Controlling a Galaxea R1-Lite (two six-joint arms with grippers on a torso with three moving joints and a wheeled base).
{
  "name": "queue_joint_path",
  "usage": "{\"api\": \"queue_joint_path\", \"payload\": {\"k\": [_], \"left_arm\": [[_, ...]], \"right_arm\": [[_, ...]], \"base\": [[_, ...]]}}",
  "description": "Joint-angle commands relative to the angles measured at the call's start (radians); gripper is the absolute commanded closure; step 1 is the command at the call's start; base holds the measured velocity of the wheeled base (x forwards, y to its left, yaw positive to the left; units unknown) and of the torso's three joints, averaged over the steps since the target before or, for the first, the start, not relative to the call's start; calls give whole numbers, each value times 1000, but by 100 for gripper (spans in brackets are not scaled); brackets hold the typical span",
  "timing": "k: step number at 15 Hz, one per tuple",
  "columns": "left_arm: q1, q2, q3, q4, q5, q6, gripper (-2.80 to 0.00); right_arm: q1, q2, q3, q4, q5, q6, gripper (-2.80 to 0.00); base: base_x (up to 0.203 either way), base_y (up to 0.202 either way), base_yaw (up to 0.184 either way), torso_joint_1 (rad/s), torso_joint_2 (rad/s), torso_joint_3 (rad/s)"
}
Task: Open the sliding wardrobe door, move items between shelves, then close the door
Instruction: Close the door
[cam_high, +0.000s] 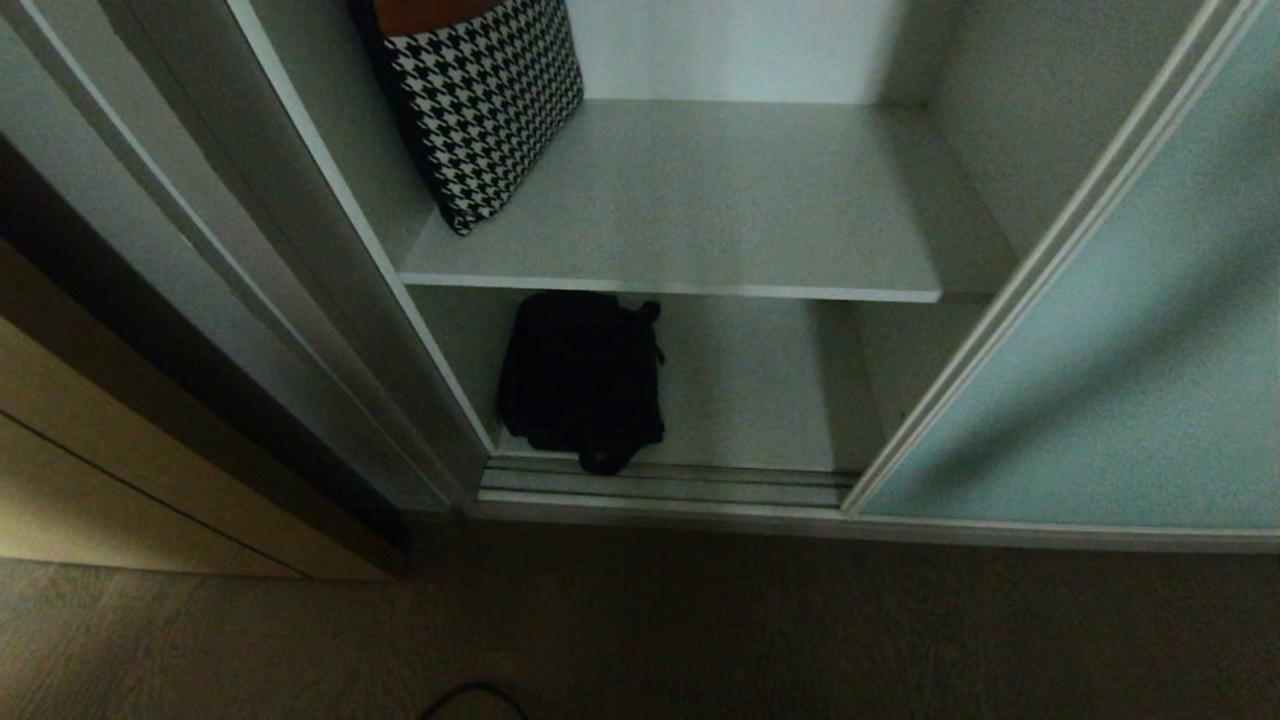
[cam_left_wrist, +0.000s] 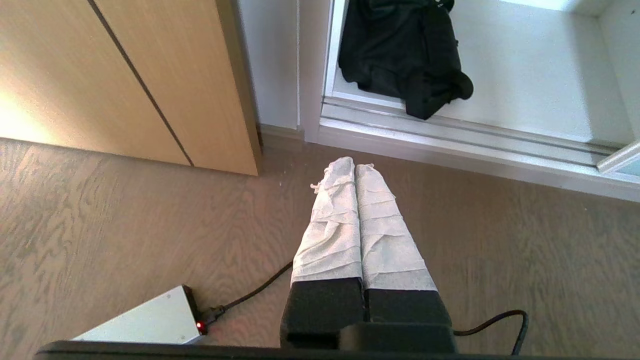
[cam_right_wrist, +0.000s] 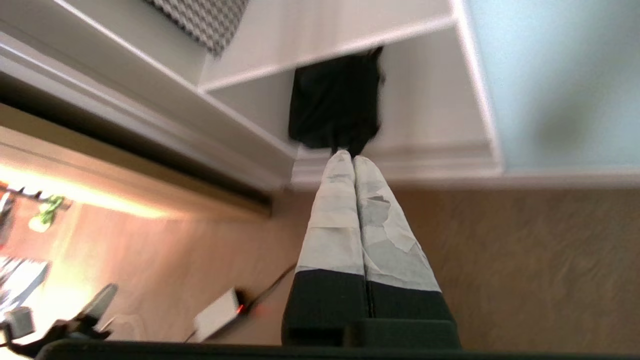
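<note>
- The door (cam_high: 1090, 330), a frosted blue-green glass panel in a pale metal frame, stands slid to the right, leaving the compartment open on the left of it.
- Two shelves show inside: an upper shelf (cam_high: 720, 215) and a bottom shelf (cam_high: 750, 390) just behind the floor track (cam_high: 660, 485).
- The houndstooth bag (cam_high: 480, 110), with an orange top, leans tilted at the left end of the upper shelf, against the left wall; the rest of that shelf is bare board.
- The black bag (cam_high: 583, 378) lies slumped on the bottom shelf, left of centre, and one floppy corner spills over the front edge onto the track.
- In the left wrist view the black bag (cam_left_wrist: 400, 50) lies ahead of the left pincer (cam_left_wrist: 355, 167), well apart from it. This pincer hangs over the wood floor (cam_left_wrist: 125, 225), its two wrapped fingers pressed together, clenched on nothing.
- The right pincer (cam_right_wrist: 347, 157) is also clenched, fingers touching along their length and holding nothing. It points toward the black bag (cam_right_wrist: 335, 100), with its tips lined up with the bag's front corner only in its wrist view; they are well short of the bag.
- A beige wooden panel (cam_left_wrist: 150, 75) stands left of the wardrobe.
- A small silver box (cam_left_wrist: 145, 320) with a red light and a black cable (cam_left_wrist: 255, 290) lies on the floor near the left pincer.
- Neither arm shows in the head view.
</note>
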Motion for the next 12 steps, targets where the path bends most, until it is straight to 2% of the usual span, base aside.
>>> {"api": "queue_joint_path", "payload": {"k": [1, 3, 9, 12], "left_arm": [[-1, 2, 2, 0, 0, -1, 0], [0, 2, 2, 0, 0, -1, 0], [0, 2, 2, 0, 0, -1, 0], [0, 2, 2, 0, 0, -1, 0]], "right_arm": [[12, 86, 2, -20, 1, 36, 0], [11, 138, 9, -103, -2, 78, 0], [3, 200, 102, -331, -8, 89, 0], [-28, 160, 99, -350, -12, 76, 0]], "base": [[0, 0, 0, 0, 0, 0], [0, 0, 0, 0, 0, 0], [0, 0, 0, 0, 0, 0], [0, 0, 0, 0, 0, 0]]}}
